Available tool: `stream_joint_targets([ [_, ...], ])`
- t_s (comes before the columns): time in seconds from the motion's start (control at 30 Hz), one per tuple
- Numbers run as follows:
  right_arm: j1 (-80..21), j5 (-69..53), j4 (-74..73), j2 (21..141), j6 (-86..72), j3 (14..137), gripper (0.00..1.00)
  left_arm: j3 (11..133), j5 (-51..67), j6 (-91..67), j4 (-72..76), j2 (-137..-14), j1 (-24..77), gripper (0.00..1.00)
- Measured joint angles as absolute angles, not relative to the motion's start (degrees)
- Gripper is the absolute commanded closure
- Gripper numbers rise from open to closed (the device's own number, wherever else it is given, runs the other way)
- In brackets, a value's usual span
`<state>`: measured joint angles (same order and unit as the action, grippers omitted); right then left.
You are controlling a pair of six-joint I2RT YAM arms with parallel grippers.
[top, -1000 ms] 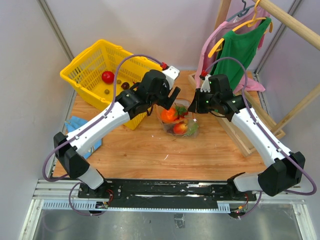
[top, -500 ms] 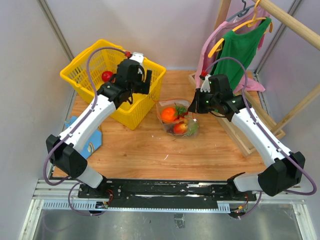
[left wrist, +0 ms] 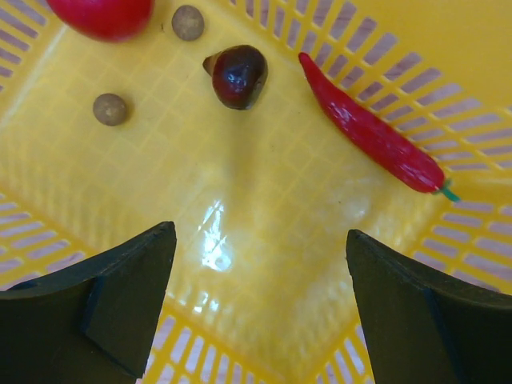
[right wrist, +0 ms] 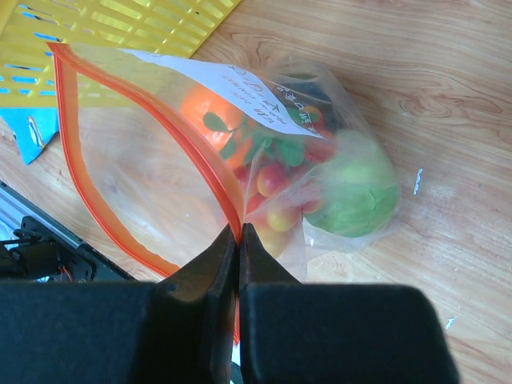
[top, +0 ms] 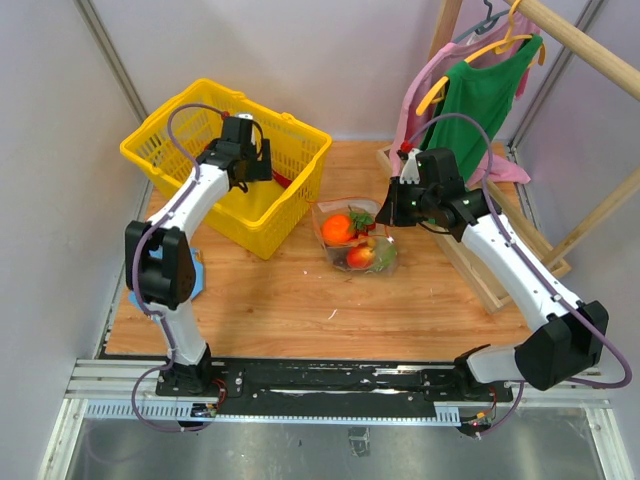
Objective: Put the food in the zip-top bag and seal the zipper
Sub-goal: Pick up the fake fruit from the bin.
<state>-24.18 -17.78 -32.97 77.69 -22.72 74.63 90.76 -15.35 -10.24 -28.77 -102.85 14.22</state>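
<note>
Mid-loading: right claw (right wrist: 238,234) pinches the bag (right wrist: 136,184) open, left claw (left wrist: 260,256) gapes empty inside the basket (left wrist: 128,200), probably dark fruit grab next.

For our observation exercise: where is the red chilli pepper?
Left wrist view, upper right: the red chilli pepper lies in the yellow basket, right of a dark fruit.

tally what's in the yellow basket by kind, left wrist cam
Red round fruit: 1
Small brown balls: 2
Dark glossy piece: 1
Red chili: 1
Total: 5
The red fruit is cut off at the frame edge, and anything outside this view is not counted.
</note>
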Motion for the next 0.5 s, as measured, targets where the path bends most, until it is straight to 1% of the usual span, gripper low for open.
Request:
stream_joint_targets([
  [0.27, -24.2, -17.8, -33.2, 78.4, -22.4, 75.1, 0.97, 97.7, -8.8, -10.8, -25.2, -115.7, 8.3, 0.16],
  [0.5, -24.2, -17.8, -34.2, 79.2, -22.0, 76.4, 0.97, 100.6, -3.4, -10.3, -20.7, -121.4, 5.9, 0.23],
])
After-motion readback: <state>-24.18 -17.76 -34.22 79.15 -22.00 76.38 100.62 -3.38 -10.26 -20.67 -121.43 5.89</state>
